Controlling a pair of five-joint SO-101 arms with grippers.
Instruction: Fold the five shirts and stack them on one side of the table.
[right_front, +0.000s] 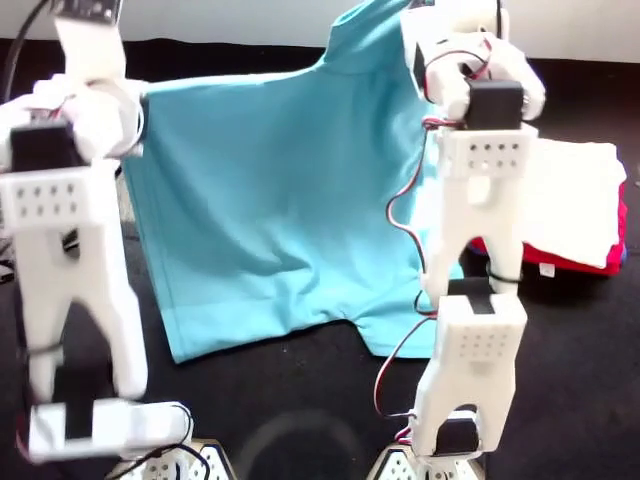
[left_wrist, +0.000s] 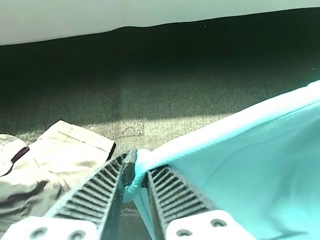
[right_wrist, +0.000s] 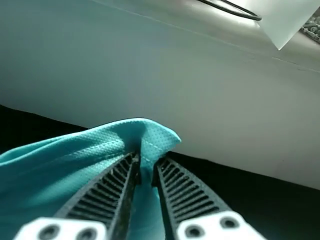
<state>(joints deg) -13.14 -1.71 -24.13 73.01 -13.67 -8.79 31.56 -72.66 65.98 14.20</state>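
A turquoise shirt (right_front: 270, 200) hangs stretched between my two arms above the black table, its lower part draping onto the cloth. My left gripper (left_wrist: 136, 172) is shut on one corner of the turquoise shirt (left_wrist: 250, 165), at the left side of the high view near the arm's wrist (right_front: 130, 120). My right gripper (right_wrist: 145, 165) is shut on a hem fold of the turquoise shirt (right_wrist: 75, 160), lifted high at the back. Folded shirts, a white one (right_front: 570, 200) on top of a red one (right_front: 590, 262), lie stacked at the right side of the table.
A crumpled beige shirt (left_wrist: 45, 165) lies on the black table cloth (left_wrist: 175, 80) below my left gripper. A white wall (right_wrist: 150, 70) rises behind the table. Black table surface (right_front: 300, 400) lies open in front between the two arm bases.
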